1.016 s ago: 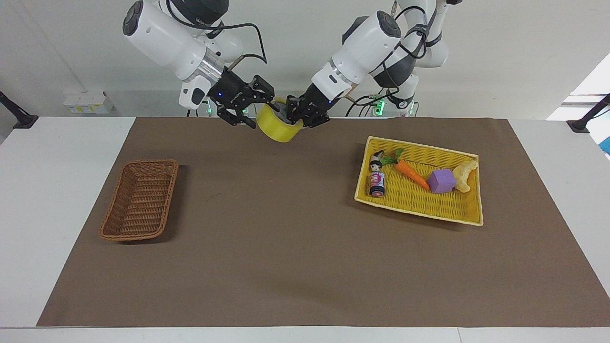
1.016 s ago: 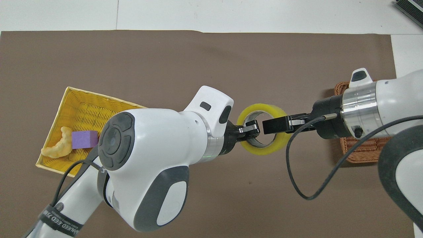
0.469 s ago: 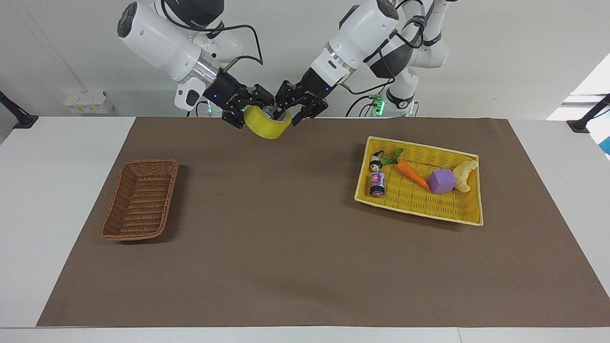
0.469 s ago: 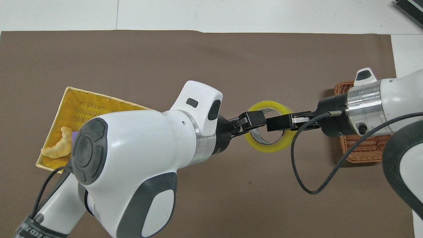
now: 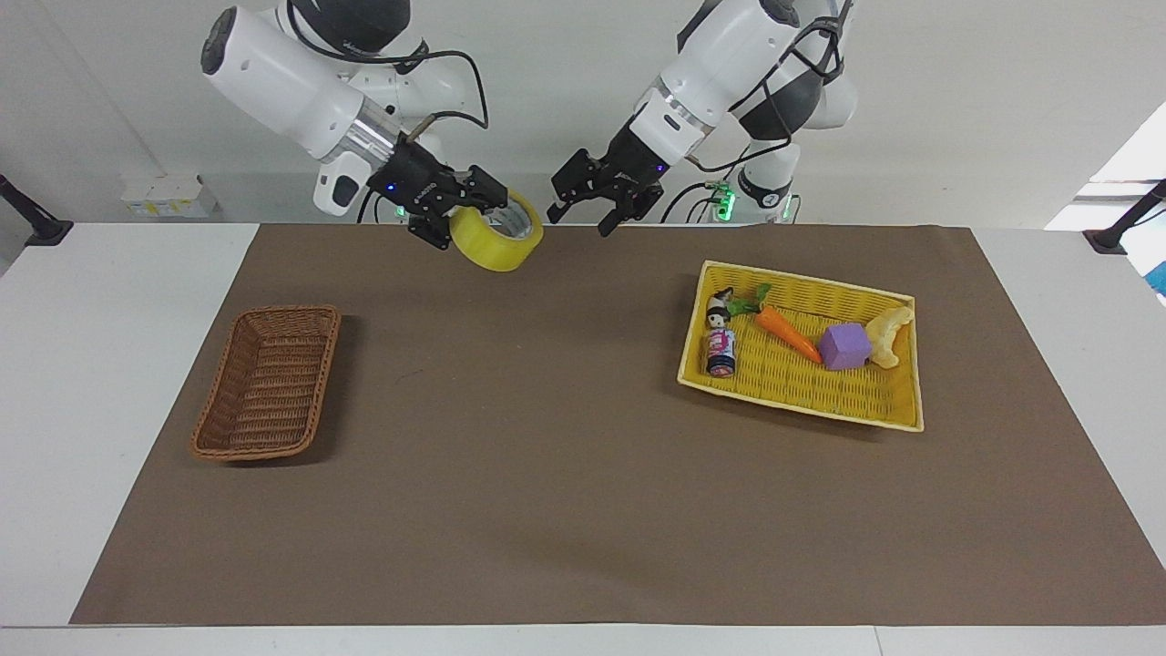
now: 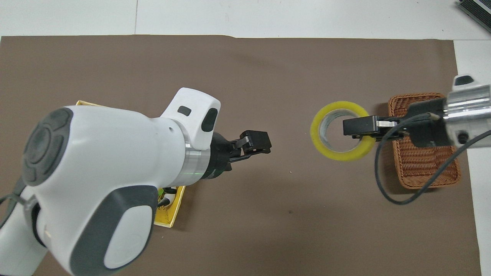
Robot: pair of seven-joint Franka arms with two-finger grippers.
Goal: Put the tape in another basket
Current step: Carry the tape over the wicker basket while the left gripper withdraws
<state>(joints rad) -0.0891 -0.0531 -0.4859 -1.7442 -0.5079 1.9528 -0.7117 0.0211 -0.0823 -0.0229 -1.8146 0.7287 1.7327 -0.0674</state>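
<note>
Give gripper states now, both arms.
Left gripper: open, empty, up over the mat.
Right gripper: shut on the tape, held in the air.

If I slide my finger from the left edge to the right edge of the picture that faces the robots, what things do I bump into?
Brown wicker basket → right gripper holding the yellow tape → open left gripper → doll → carrot → purple cube → puffy snack, the last four lying in the yellow tray.
</note>
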